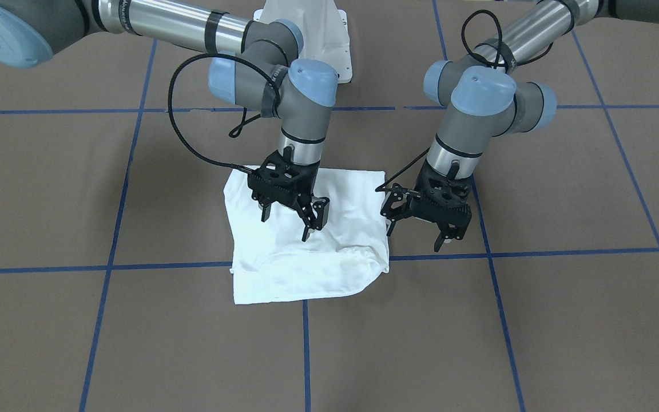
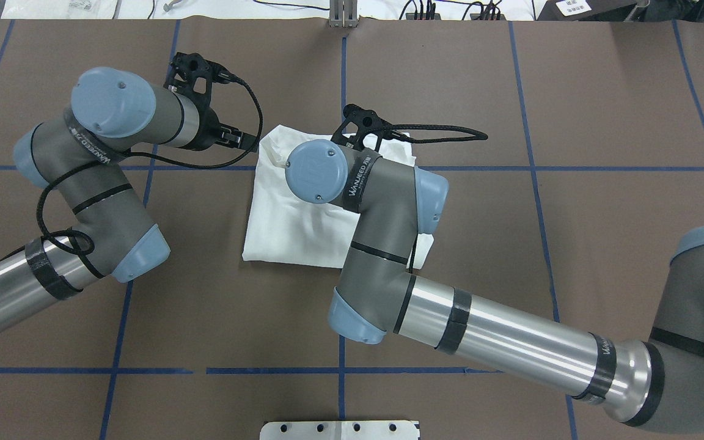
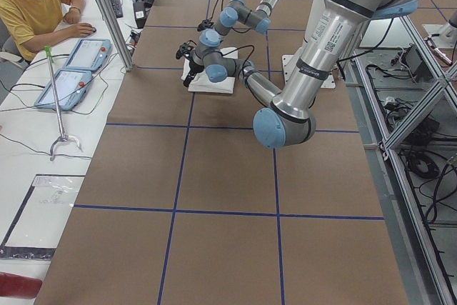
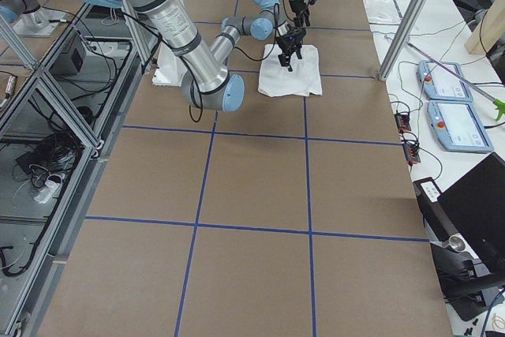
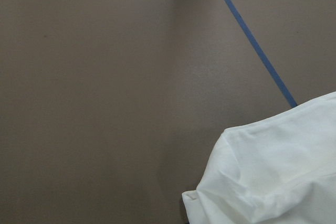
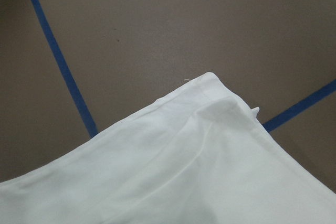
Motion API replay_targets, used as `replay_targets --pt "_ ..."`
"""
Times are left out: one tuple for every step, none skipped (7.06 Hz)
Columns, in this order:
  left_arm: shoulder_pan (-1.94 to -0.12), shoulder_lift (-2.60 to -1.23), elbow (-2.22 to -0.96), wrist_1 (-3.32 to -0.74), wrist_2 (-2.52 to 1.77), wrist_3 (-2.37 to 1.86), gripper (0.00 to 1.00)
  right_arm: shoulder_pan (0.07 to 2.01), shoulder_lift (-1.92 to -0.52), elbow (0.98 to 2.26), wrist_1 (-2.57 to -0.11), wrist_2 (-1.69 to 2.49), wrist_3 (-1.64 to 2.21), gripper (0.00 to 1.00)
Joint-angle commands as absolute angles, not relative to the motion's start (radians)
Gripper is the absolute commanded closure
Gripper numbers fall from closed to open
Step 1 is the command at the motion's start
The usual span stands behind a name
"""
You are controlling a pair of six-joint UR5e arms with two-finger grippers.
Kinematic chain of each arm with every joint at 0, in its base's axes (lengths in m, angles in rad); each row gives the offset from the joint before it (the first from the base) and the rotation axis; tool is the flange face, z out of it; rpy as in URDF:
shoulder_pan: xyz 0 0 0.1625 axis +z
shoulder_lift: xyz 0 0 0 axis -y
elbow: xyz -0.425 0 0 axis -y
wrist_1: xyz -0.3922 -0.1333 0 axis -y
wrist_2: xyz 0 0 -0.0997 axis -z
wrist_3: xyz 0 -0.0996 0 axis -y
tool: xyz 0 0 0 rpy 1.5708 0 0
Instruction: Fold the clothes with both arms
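The T-shirt (image 1: 306, 274) is lying folded small on the table (image 1: 135, 343) (nearly finished, I judge). My right claw (image 1: 286, 223) is hovering over it and my left claw (image 1: 415, 237) just beside it, both spread wide and empty.

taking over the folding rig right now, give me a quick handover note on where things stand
left gripper: open, empty, over bare table just beside the shirt's edge.
right gripper: open, empty, above the shirt, nothing pinched.
white shirt: lies on the table, folded into a compact, roughly square packet across a blue tape line; no sleeve sticks out.
Done: the folds look made and neither gripper holds the cloth.
Left: probably check the wrinkled corner nearest the left gripper, decide whether another fold is wanted, then draw both arms back.
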State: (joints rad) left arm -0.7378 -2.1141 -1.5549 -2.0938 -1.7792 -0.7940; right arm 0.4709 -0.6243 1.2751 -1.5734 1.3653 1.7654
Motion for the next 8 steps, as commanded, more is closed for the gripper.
replay_targets --pt "-0.739 -2.112 -1.555 -2.094 -1.781 -0.798 0.0 0.474 -0.592 1.148 -1.532 1.336 1.67 0.0" --pt "-0.738 -2.112 -1.555 -2.095 -1.781 -0.802 0.0 0.5 -0.594 1.102 -1.534 1.336 1.625 0.0" --pt "-0.738 -2.112 -1.555 -2.095 -1.781 -0.802 0.0 0.538 -0.595 1.085 -1.534 1.336 1.567 0.0" --pt "-0.738 -2.112 -1.555 -2.095 -1.781 -0.805 0.0 0.584 -0.604 1.072 -1.534 1.338 1.515 0.0" --pt "-0.735 -2.112 -1.555 -2.097 -1.781 -0.813 0.0 0.625 -0.606 1.072 -1.532 1.348 1.456 0.0" --pt "-0.726 -2.12 -1.551 -2.097 -1.781 -0.893 0.0 0.661 -0.606 1.094 -1.525 1.435 1.406 0.0" --pt "-0.689 -2.121 -1.548 -2.091 -1.773 -0.954 0.0 0.681 -0.627 1.179 -1.523 1.522 1.353 0.0" --pt "-0.633 -2.126 -1.536 -2.089 -1.749 -1.004 0.0 0.687 -0.694 1.283 -1.522 1.56 1.338 0.0"
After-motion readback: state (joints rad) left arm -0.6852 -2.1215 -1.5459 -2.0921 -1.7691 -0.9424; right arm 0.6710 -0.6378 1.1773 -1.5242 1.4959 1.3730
